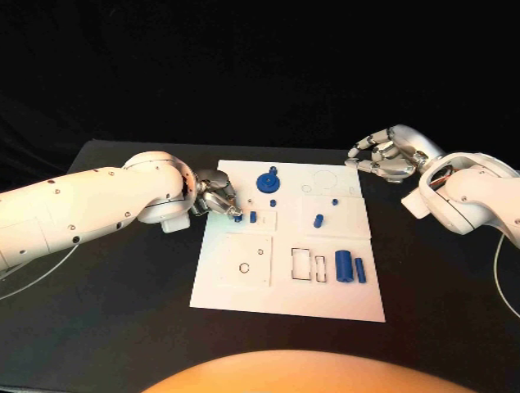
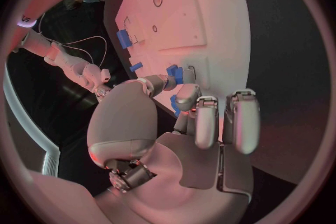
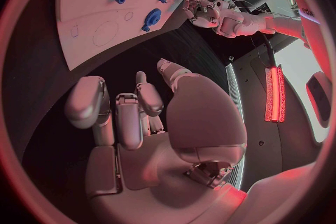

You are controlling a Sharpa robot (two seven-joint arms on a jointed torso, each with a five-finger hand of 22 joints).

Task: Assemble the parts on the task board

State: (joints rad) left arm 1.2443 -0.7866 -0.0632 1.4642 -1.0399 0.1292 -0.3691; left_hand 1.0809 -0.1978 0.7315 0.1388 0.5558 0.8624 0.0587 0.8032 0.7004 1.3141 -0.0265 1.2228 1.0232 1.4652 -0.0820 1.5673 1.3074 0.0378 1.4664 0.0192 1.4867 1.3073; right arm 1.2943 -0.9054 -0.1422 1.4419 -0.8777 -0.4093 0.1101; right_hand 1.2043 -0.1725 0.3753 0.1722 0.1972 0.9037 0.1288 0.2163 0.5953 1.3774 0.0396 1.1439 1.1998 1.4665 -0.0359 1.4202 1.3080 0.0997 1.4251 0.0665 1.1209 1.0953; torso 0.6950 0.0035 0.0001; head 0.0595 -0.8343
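The white task board (image 1: 286, 286) lies in the middle of the black table. My left hand (image 1: 216, 196) is at the board's left edge, and its thumb and a finger (image 2: 187, 95) pinch a small blue part (image 2: 173, 104) just above the board. A short blue peg (image 1: 253, 217) stands right beside those fingertips. A blue gear-like part (image 1: 268, 180) sits near the far edge, with a blue cylinder (image 1: 318, 219) mid-board. Two blue blocks (image 1: 344, 266) lie at the right. My right hand (image 1: 384, 155) hovers off the board's far right corner, fingers loosely bent, holding nothing.
Outlined slots (image 1: 308, 266) and a small round hole (image 1: 246, 268) mark the board's near half. Black table (image 1: 106, 319) surrounds the board on all sides. In the right wrist view the board (image 3: 91, 11) lies ahead of the right hand (image 3: 133, 112).
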